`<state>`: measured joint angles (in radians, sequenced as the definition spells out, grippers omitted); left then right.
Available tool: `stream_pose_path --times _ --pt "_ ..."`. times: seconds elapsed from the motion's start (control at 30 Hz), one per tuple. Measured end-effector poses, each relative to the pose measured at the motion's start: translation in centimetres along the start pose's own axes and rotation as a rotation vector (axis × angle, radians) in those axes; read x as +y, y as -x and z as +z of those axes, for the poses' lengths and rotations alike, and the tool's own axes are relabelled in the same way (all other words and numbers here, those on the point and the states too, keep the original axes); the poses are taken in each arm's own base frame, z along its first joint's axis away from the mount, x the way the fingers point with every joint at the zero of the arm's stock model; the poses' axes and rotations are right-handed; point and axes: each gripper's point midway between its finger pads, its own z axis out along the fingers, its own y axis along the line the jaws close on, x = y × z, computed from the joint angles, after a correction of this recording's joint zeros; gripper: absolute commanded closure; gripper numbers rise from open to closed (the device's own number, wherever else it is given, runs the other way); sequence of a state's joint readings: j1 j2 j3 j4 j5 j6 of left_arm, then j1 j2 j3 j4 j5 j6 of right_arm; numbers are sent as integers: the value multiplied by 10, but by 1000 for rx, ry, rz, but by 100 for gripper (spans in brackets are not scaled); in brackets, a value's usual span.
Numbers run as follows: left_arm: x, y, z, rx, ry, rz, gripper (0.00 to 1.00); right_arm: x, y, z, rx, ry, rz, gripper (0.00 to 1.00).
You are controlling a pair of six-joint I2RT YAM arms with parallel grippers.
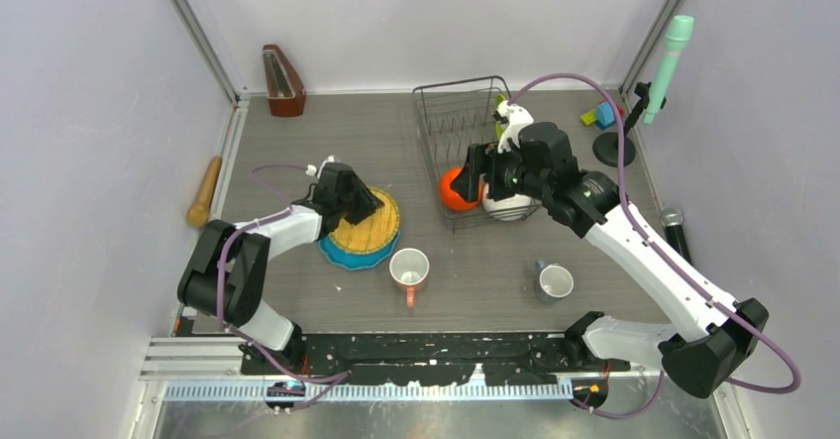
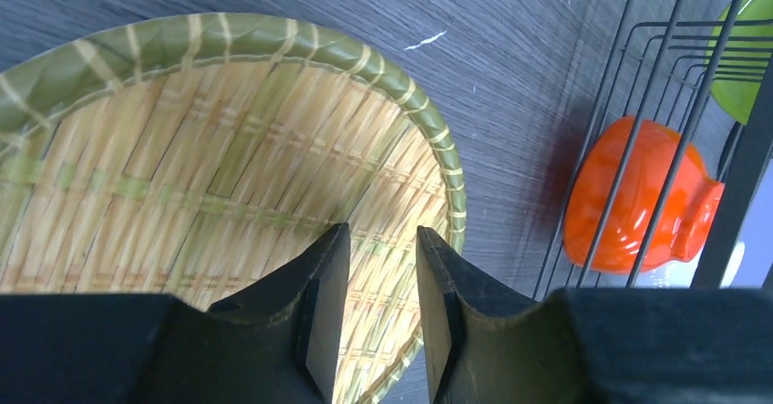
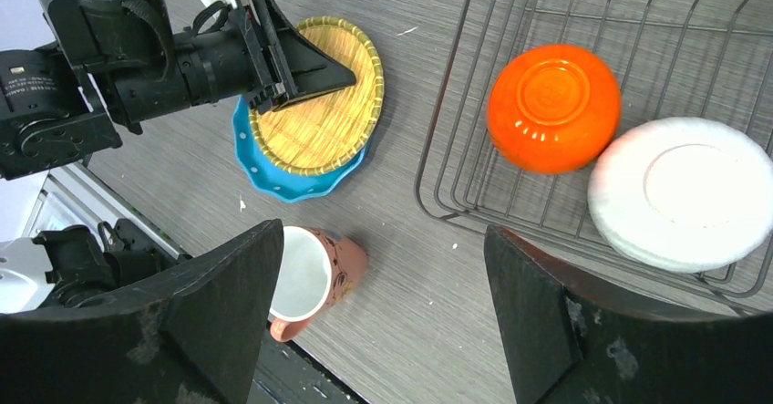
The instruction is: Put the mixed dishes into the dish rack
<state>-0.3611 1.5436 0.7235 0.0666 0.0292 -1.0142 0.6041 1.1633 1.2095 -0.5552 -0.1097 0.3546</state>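
The yellow woven plate [image 1: 371, 223] lies tilted on a blue scalloped plate, left of the dish rack [image 1: 446, 112]. My left gripper [image 2: 383, 231] hovers over the woven surface [image 2: 210, 167] near its right edge. Its jaws are a narrow gap apart, with nothing between them. An orange bowl [image 3: 553, 108] and a white bowl [image 3: 684, 190] rest upside down in the rack's near corner. A lime-green plate [image 2: 749, 48] stands further back in it. My right gripper [image 3: 383, 304] hangs wide open above the rack's front edge. The pink floral mug [image 1: 408, 269] and the grey-blue mug [image 1: 555, 282] stand on the table.
A wooden rolling pin [image 1: 205, 191] lies by the left wall and a brown wedge-shaped object [image 1: 282, 82] stands at the back left. Coloured toy blocks [image 1: 599, 115] and a teal microphone on a stand [image 1: 669, 62] are at the back right. A black microphone [image 1: 676, 231] lies along the right wall.
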Motion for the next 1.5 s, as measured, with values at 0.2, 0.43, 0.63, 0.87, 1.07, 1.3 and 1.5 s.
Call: stream_pose_path --times 0.2,0.43,0.63,0.87,1.07,1.3,1.5 --pt "13 2 -13 18 65 119 49 -1 -4 5 24 -4 6 13" --pt "33 7 -75 16 168 238 44 6 -10 45 121 10 56 19" --pt "44 4 -111 13 193 213 39 47 -13 97 201 74 31 18" --pt "98 -1 -122 11 290 49 34 63 -56 161 331 80 50 16" --pt "114 -17 -114 73 295 -5 48 57 -95 201 423 33 56 9" --pt "110 -30 -90 171 250 -39 74 45 -106 228 455 -32 25 10" --pt "90 -20 -89 157 170 -17 89 29 -113 235 485 -72 34 12"
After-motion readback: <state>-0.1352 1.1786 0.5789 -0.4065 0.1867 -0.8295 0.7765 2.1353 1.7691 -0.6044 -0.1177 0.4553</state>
